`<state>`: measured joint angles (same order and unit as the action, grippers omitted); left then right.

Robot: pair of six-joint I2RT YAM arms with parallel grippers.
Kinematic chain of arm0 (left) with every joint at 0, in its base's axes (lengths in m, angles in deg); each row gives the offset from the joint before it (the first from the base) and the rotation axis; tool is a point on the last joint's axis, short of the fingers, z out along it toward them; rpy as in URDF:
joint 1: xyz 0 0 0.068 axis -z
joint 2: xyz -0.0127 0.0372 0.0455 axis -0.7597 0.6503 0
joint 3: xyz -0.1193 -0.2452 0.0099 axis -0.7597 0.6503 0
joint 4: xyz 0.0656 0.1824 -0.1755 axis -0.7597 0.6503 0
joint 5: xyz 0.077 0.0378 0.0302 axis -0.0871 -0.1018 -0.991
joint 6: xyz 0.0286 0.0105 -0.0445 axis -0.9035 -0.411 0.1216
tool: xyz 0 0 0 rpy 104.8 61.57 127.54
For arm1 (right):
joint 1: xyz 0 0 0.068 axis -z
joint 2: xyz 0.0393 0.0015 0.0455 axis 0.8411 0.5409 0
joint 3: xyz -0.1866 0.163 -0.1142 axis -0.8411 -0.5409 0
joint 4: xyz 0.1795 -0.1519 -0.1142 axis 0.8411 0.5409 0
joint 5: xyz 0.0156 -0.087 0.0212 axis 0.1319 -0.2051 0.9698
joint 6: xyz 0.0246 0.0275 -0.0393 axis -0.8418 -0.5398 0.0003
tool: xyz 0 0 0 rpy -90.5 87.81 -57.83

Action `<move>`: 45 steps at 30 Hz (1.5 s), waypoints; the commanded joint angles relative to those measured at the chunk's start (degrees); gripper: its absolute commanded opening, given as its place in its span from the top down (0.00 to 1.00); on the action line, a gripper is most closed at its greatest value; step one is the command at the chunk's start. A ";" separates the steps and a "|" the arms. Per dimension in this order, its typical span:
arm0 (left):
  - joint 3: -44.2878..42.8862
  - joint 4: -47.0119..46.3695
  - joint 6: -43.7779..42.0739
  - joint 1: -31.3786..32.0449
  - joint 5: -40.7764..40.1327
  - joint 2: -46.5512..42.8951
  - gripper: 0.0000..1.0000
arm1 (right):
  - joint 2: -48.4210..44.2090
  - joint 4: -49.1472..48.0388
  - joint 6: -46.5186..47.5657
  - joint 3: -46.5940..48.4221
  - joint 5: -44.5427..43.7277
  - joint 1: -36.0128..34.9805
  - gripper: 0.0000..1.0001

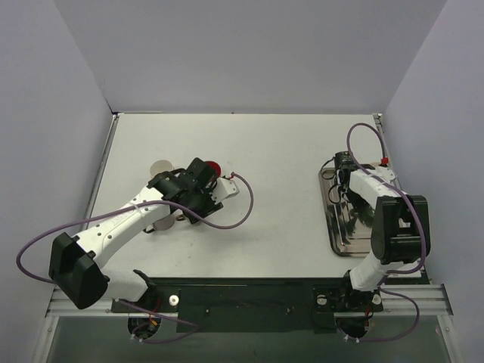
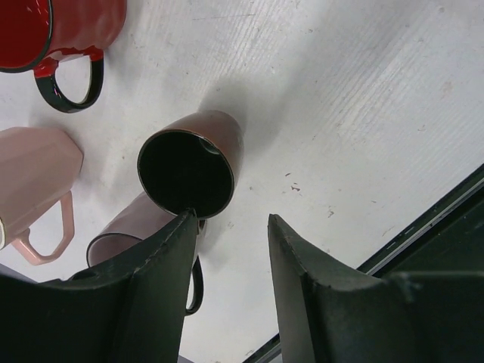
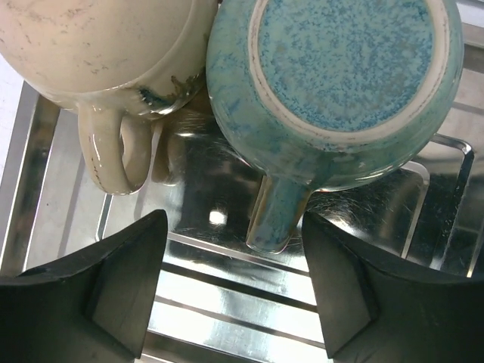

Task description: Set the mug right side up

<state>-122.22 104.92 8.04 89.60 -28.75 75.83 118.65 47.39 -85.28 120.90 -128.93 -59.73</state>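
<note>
On the right side of the desk (image 1: 249, 151), a shiny ribbed metal tray (image 3: 227, 302) carried the teal mug (image 3: 348, 68), which stood upside down: its flat round base, glazed in speckled blue-green with a pale unglazed ring, faced the wrist camera, and its stubby handle pointed toward the near edge. Touching it on one side was a cream mug (image 3: 98, 45) with a glossy, faintly crazed body and a looped handle; whether its base or mouth was up could not be told. The right claw (image 3: 233, 219) hovered over the tray with its dark fingers spread wide around the teal handle, holding nothing. On the left half of the desk, the left claw (image 2: 231, 219) was also open and empty, one fingertip at the rim of a smooth brown mug (image 2: 189, 166) whose dark round mouth faced the camera. Near it were a red mug (image 2: 68, 30) with a black-edged handle, a faceted pink mug (image 2: 34, 181), and a mauve mug (image 2: 128, 227) partly hidden behind the finger.
</note>
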 commanded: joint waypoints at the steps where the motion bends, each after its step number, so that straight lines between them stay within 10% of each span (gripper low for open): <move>1: -1.16 1.91 -0.81 0.09 2.39 -2.56 0.47 | -0.02 5.63 -4.07 1.78 -4.41 0.55 0.35; 17: -1.42 3.13 -1.87 0.09 5.27 -5.72 0.48 | 1.74 3.09 -3.19 -1.30 -0.73 5.03 0.48; 25: -2.03 4.36 -2.13 0.00 8.62 -6.43 0.48 | -2.74 -1.74 2.07 -4.82 2.17 5.29 0.92; 45: -12.66 0.86 7.35 -12.90 38.40 -14.16 0.36 | -48.17 -9.20 25.19 -11.15 22.65 -10.85 1.00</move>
<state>-131.20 111.77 9.07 82.06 -1.71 64.64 75.46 45.03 -67.22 105.70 -111.29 -66.38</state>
